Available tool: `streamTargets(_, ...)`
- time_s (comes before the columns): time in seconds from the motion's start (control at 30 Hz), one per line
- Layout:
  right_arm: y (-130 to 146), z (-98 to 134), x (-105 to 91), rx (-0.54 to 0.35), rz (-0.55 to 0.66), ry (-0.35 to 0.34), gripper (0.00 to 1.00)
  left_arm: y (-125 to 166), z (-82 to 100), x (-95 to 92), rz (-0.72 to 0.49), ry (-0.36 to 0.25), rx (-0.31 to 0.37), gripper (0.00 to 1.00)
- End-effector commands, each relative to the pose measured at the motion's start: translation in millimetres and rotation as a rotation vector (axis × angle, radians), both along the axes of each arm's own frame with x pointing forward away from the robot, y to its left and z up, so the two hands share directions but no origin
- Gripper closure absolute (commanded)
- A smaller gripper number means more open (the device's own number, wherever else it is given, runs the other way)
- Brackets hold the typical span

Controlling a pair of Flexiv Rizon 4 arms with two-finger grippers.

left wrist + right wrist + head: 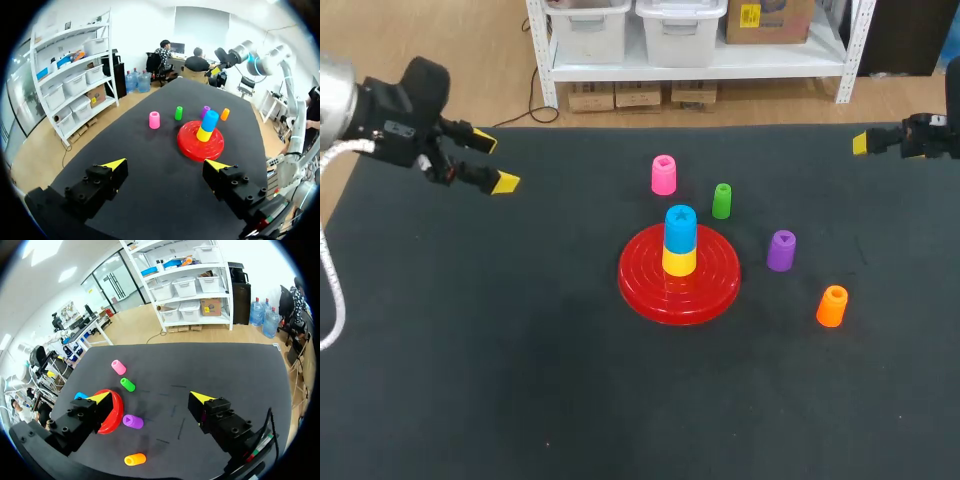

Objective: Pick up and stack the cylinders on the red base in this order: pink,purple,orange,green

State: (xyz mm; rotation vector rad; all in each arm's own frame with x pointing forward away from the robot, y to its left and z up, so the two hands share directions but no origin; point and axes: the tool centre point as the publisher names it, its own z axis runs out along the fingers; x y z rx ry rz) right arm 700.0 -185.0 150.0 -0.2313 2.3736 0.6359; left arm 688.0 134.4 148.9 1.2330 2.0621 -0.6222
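Note:
The red base [712,285] lies mid-table with a yellow cylinder [679,261] and a blue one [680,225] stacked on its peg. Behind it stand the pink cylinder [663,174] and the green cylinder [721,200]. The purple cylinder [781,250] and the orange cylinder [832,305] stand to its right. My left gripper [496,162] hovers open and empty over the far left of the table. My right gripper [865,143] is open and empty at the far right edge. In the right wrist view the purple cylinder [132,421] and the orange cylinder [135,459] lie nearest its gripper [151,398].
The black table mat [470,350] spreads wide in front of and to the left of the base. In the left wrist view the base [192,148] is well ahead of the open gripper [166,165], with my right arm [227,56] beyond it.

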Motion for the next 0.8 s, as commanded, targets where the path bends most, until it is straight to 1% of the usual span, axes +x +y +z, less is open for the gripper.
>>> streamTargets(0.03,0,0,0.0,0.000,0.000,0.000,0.00,-2,-2.0,5.3,-0.031,0.009,0.061,0.00)
streamTargets(0.17,0,0,0.0,0.000,0.000,0.000,0.00,1,-6.1,2.6,-0.053,0.011,0.073,0.00)
streamTargets(0.3,0,0,0.0,0.000,0.000,0.000,0.00,8,-9.3,-0.7,-0.053,0.019,0.087,0.00)
streamTargets(0.37,0,0,0.0,0.000,0.000,0.000,0.00,10,-9.0,-1.9,-0.044,0.012,0.098,0.00)
streamTargets(0.43,0,0,0.0,0.000,0.000,0.000,0.00,13,-4.3,-3.3,-0.011,0.010,0.062,0.00)
streamTargets(0.8,0,0,0.0,0.000,0.000,0.000,0.00,13,-4.3,-3.3,-0.011,0.010,0.062,0.00)
